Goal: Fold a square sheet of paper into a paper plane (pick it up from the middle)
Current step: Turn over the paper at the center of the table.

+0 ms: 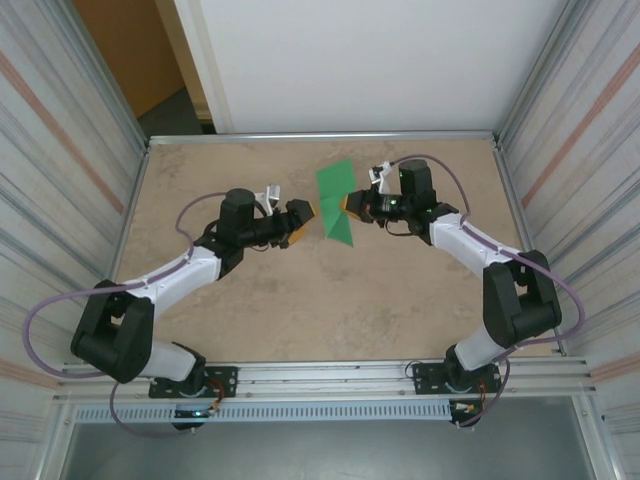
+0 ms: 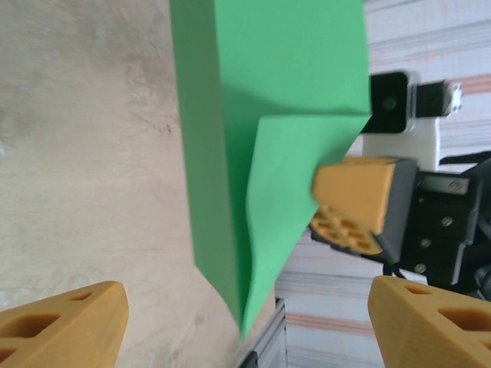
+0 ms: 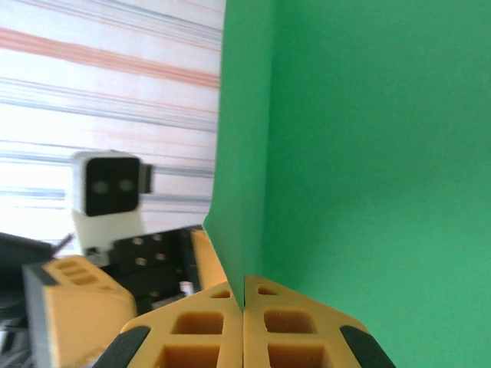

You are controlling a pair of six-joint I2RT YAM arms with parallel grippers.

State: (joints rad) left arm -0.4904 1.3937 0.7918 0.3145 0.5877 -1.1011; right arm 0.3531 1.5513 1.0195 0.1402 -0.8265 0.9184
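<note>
One: Two layers of green are seen just ahead of the left fingertips [image 2: 65, 326]. How far along is the folding judged to be?

Two: Partway at most. The square sheet of paper [image 1: 336, 198] is already doubled over. A lighter flap [image 2: 285, 207] is laid against the broader panel, and one sharp crease is seen running away from the right fingers [image 3: 207, 340]. No narrow dart is formed yet, so the nose and wing folds are judged to be left.

One: How is it held?

Two: It is pinched by the right gripper [image 3: 244, 307], whose fingers are pressed tight together on the crease itself. The sheet extends well past their tips and is apparently lifted off the table [image 1: 250, 310]. The left gripper [image 1: 304, 222] is spread wide, with nothing between its fingers. The sheet's pointed end lies just beyond its fingertips, roughly in line with the gap.

One: And the materials?

Two: The paper is thin, matte and plain bright green. It is stiff enough to be kept flat beyond the pinch, though a slight bow is shown beside the flap. The fingers are moulded yellow plastic, wedge-shaped at the tips and marked with recessed pockets. The table is a smooth, mottled beige surface with a stone-like look.
</note>
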